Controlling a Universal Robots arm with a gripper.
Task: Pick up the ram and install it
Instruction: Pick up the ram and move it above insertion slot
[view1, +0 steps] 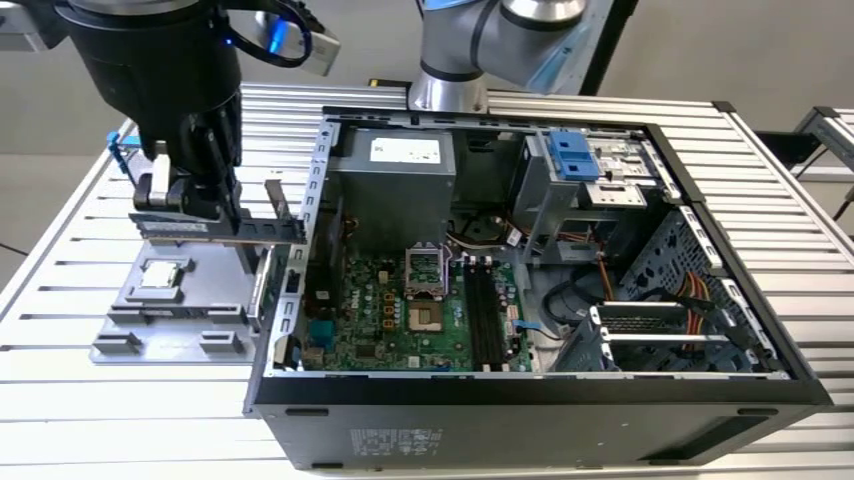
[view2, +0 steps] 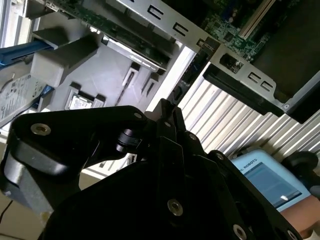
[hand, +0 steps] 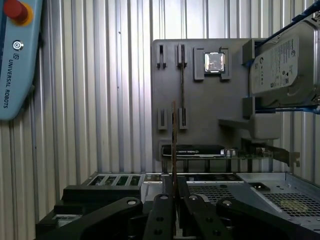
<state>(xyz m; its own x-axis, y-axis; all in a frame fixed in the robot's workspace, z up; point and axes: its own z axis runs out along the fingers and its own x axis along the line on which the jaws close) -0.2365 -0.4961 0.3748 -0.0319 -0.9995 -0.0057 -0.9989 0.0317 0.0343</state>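
The ram (view1: 180, 228) is a thin, long, narrow stick, dark grey all along, with a pale label on its face. In the exterior view it hangs level, its long axis running from 9 to 3 o'clock. It is raised off the worktop (view1: 54, 300) above the grey tray (view1: 174, 320), at 9 o'clock from the open computer case (view1: 534, 395). In the first wrist view the ram (hand: 173, 135) shows edge-on as a thin line, clamped between the fingers (hand: 163, 207).

An open computer case (view1: 534, 420) with a green board (view1: 387, 320) inside sits on a ribbed metal table (view1: 134, 410). Beside it, a grey tray (view1: 167, 315) holds a small silver chip (view1: 162, 273) and a hard drive (hand: 280, 65)
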